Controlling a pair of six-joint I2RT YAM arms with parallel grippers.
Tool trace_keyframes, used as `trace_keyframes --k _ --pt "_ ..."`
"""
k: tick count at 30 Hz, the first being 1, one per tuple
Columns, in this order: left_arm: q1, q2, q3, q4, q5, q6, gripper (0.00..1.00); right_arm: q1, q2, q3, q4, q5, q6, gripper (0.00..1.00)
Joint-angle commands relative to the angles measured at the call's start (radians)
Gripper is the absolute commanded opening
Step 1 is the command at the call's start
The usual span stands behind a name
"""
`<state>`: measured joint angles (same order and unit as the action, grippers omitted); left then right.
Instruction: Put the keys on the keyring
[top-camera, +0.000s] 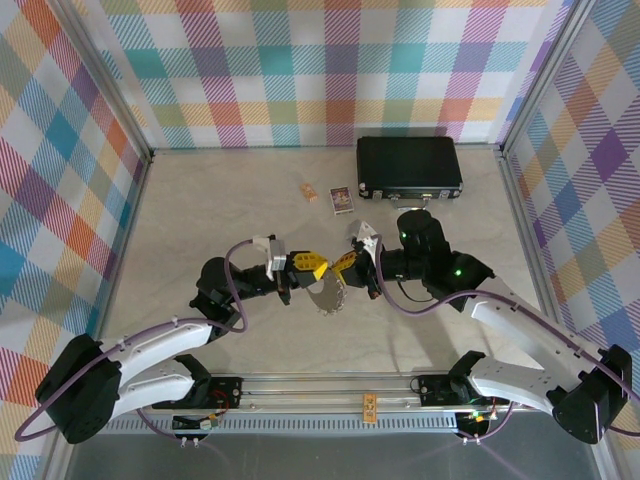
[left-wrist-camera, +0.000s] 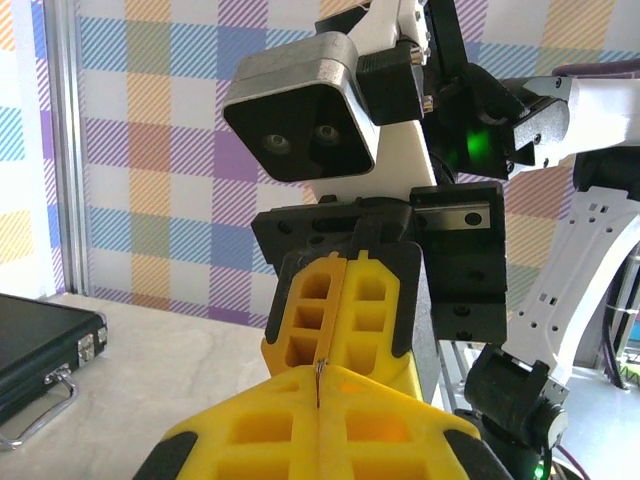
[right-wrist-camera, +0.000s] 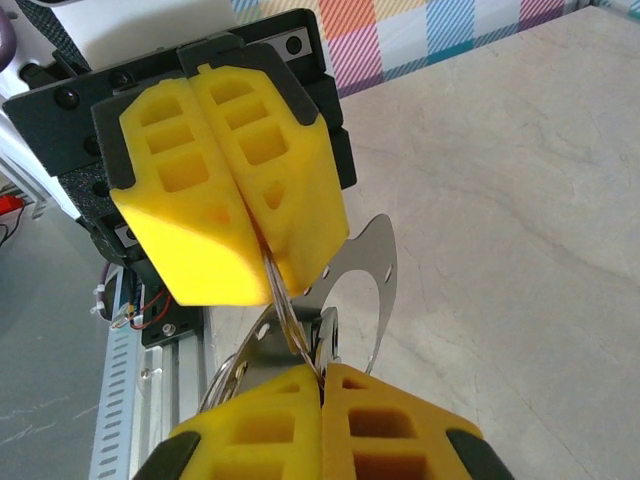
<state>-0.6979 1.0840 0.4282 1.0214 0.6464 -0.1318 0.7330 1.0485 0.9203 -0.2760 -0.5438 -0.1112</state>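
Both grippers meet tip to tip above the middle of the table. My left gripper (top-camera: 318, 266) (left-wrist-camera: 320, 385) is shut on a thin wire loop of the keyring (right-wrist-camera: 287, 305). From the other side, my right gripper (top-camera: 345, 264) (right-wrist-camera: 322, 375) is shut on the same keyring. Below the fingertips, a flat silver crescent-shaped metal piece (right-wrist-camera: 378, 268) (top-camera: 327, 292) with small holes hangs from the ring. In the right wrist view the left arm's yellow fingers (right-wrist-camera: 280, 170) face me. Whether any of the hanging metal is a key I cannot tell.
A black case (top-camera: 409, 167) (left-wrist-camera: 40, 340) lies at the back right of the table. To the left of it lie two small items, an orange one (top-camera: 308, 192) and a card-like one (top-camera: 342, 199). Plaid walls stand on three sides, and a metal rail (top-camera: 320, 390) runs along the near edge.
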Motion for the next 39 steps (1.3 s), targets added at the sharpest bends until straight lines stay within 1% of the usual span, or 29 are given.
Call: trace_keyframes --k 1,4,9,12,19,20,22,26,29,35,39 --pt "-0.006 0.023 -0.001 0.158 0.002 -0.044 0.00 0.003 0.008 0.018 0.014 -0.054 0.005 0.07" --pt "-0.009 0.050 -0.002 0.196 0.004 -0.060 0.00 0.003 0.000 0.010 0.021 -0.041 0.005 0.08" --pt "-0.011 0.059 -0.003 0.198 -0.002 -0.059 0.00 0.003 -0.048 -0.021 0.037 0.017 0.005 0.19" --pt "-0.011 0.058 -0.001 0.185 -0.008 -0.052 0.00 0.003 -0.091 -0.050 0.047 0.063 0.005 0.22" --pt "-0.011 0.061 0.003 0.188 -0.017 -0.052 0.00 -0.001 -0.184 -0.126 0.095 0.148 0.005 0.24" --pt "-0.011 0.065 0.004 0.196 -0.019 -0.055 0.00 -0.002 -0.196 -0.134 0.100 0.159 0.040 0.24" --pt "-0.010 0.074 0.008 0.208 -0.020 -0.060 0.00 -0.003 -0.226 -0.156 0.113 0.179 0.056 0.26" --pt "-0.010 0.089 0.006 0.239 -0.038 -0.067 0.00 -0.008 -0.295 -0.222 0.192 0.207 0.093 0.27" --pt "-0.011 0.097 0.007 0.260 -0.052 -0.075 0.00 -0.015 -0.332 -0.269 0.267 0.203 0.139 0.29" --pt "-0.011 0.103 0.003 0.295 -0.095 -0.077 0.00 -0.028 -0.356 -0.341 0.415 0.214 0.199 0.29" --pt "-0.011 0.091 0.004 0.294 -0.095 -0.081 0.00 -0.039 -0.348 -0.367 0.510 0.208 0.226 0.30"
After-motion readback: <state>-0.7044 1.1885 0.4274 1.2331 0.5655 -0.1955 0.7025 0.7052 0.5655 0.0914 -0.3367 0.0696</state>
